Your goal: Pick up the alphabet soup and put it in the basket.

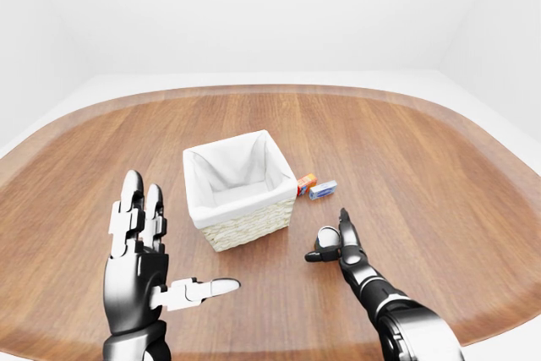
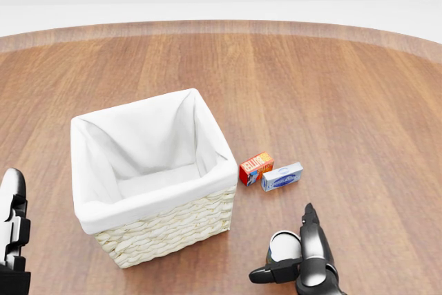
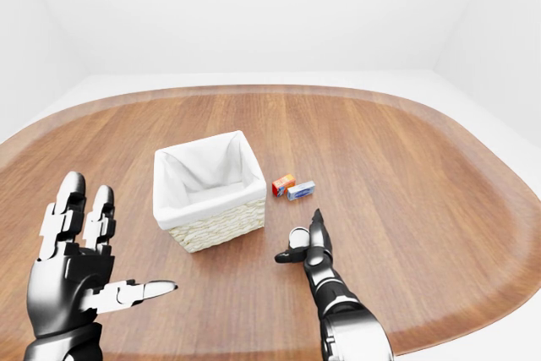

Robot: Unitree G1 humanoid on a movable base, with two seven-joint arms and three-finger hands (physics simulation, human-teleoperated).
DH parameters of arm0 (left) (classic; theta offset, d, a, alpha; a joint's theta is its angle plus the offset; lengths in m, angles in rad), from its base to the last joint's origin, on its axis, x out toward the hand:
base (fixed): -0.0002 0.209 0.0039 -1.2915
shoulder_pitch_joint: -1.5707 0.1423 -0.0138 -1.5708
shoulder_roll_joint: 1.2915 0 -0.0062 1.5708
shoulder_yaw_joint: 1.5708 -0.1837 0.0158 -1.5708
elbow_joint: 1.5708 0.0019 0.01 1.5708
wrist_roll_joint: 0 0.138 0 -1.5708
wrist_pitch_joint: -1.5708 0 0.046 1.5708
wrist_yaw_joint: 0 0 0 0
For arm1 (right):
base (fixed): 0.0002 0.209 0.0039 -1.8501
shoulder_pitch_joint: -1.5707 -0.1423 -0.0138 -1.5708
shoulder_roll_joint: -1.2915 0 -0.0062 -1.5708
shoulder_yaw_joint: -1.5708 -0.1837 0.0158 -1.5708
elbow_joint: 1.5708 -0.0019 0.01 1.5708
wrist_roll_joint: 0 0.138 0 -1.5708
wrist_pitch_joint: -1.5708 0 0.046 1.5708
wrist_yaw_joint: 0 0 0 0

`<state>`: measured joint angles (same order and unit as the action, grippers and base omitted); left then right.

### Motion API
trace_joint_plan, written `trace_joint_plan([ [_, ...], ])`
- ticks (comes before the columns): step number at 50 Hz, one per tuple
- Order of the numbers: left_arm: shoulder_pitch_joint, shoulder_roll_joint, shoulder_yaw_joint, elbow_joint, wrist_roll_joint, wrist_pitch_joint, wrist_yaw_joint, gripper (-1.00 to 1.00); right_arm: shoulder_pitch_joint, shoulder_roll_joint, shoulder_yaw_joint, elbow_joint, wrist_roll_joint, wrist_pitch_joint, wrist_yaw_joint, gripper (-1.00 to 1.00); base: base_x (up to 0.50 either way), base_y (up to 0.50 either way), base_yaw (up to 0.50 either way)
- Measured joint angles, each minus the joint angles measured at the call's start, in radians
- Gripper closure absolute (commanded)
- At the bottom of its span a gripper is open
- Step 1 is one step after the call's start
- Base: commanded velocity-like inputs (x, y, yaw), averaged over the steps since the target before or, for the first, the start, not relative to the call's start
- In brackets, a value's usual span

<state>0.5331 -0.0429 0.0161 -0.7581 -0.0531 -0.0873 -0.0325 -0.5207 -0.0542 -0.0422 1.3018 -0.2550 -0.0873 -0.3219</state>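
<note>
In the left-eye view the left hand (image 1: 144, 268) is raised at lower left, fingers spread, holding nothing. The white-lined wicker basket (image 2: 110, 229) stands mid-bench (image 2: 345, 88). Right of it lie an orange box (image 2: 256, 168) and a blue-white box (image 2: 282, 177). Below them, the right hand (image 2: 293, 260) has its fingers apart around the alphabet soup (image 2: 284, 245) can.

a broad rounded wooden table (image 1: 439, 175) fills a plain white room under even light.

left hand (image 1: 139, 272): glossy dark-grey palm, black jointed finger segments. right hand (image 1: 338, 245): same glossy dark metal, black thumb, rounded forearm.
</note>
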Motion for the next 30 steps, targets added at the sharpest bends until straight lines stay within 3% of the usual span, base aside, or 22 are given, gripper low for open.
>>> trace_joint_plan([
  [11, 0.002, 0.002, -0.003, -0.003, 0.001, 0.0, 0.002, -1.0, -0.002, 0.003, -0.011, 0.019, -0.028, 0.0, -0.022, -1.0, 0.0, 0.0, 0.0],
  [12, 0.003, 0.002, -0.004, -0.003, 0.002, 0.0, 0.002, -1.0, -0.003, 0.003, -0.012, 0.02, -0.031, 0.0, -0.024, -0.22, 0.0, 0.0, 0.0],
  [14, 0.004, 0.003, -0.005, -0.005, 0.002, 0.0, 0.002, -1.0, -0.002, 0.002, -0.014, 0.02, -0.039, 0.0, -0.032, -0.22, 0.0, 0.0, 0.0],
  [15, 0.005, 0.003, -0.005, -0.005, 0.002, 0.0, 0.002, -1.0, -0.003, 0.004, -0.018, 0.019, -0.038, 0.0, -0.03, 0.72, 0.0, 0.0, 0.0],
  [17, 0.007, 0.003, -0.006, -0.007, 0.002, 0.0, 0.002, -1.0, -0.003, 0.011, -0.016, 0.012, -0.023, 0.0, -0.019, 1.0, 0.01, 0.0, 0.0],
  [20, 0.009, 0.004, -0.007, -0.008, 0.001, 0.0, 0.002, -1.0, -0.01, 0.01, -0.004, 0.017, 0.019, 0.0, -0.039, 1.0, 0.0, 0.0, 0.0],
  [30, 0.011, 0.008, -0.014, -0.009, 0.002, 0.0, 0.003, -1.0, -0.003, 0.003, -0.005, 0.018, -0.064, 0.0, -0.033, 1.0, 0.0, 0.0, 0.0],
])
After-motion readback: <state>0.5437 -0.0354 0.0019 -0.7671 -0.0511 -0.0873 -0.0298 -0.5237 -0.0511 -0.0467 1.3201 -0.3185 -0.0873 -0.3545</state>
